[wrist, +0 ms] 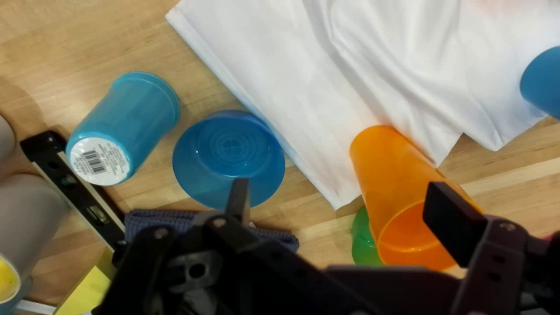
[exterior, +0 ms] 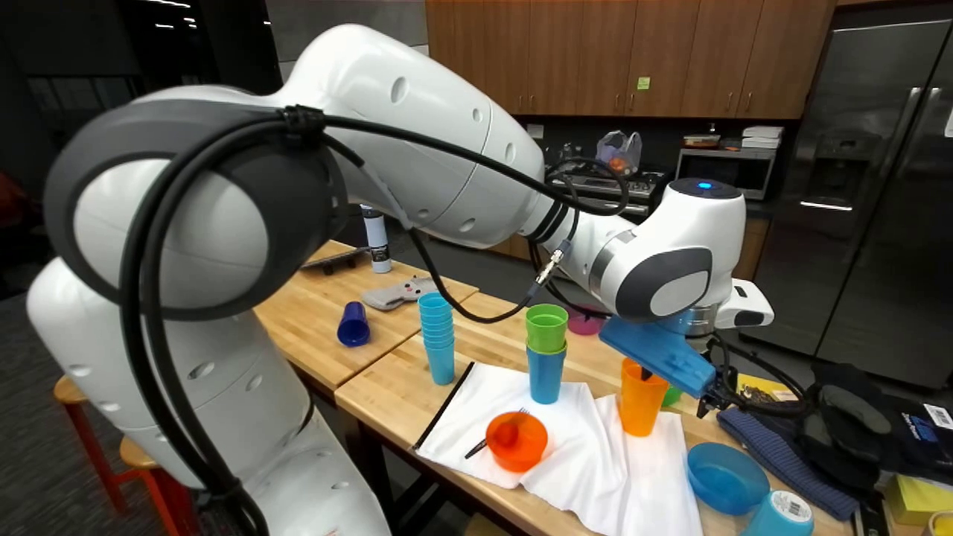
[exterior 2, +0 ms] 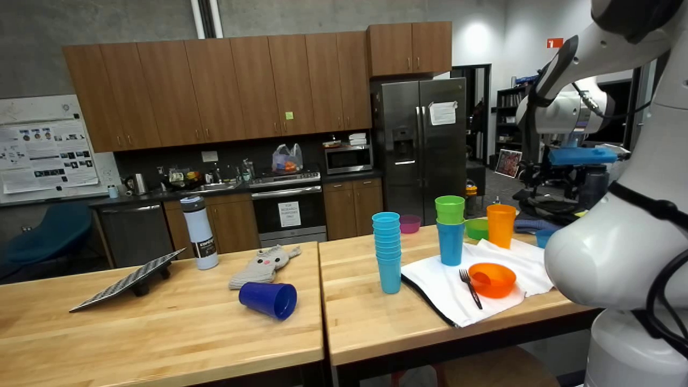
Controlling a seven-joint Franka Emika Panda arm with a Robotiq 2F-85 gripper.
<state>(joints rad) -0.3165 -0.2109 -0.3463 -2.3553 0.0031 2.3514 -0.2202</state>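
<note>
In the wrist view, green bowl point(wrist: 363, 243) — partly behind orange cup point(wrist: 396, 192).

Lighting moderate | glare patch on wall point(exterior 2: 477, 43) | wrist view: jaws dark, blurred

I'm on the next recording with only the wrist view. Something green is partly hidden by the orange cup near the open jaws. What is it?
Observer: It looks like a green bowl; an exterior view shows its open rim beside the orange cup.
Operator: And the blue cup cut off at my right edge: is anything stacked in it?
Observer: Yes, both exterior views show at least one green cup stacked in its top.
</note>
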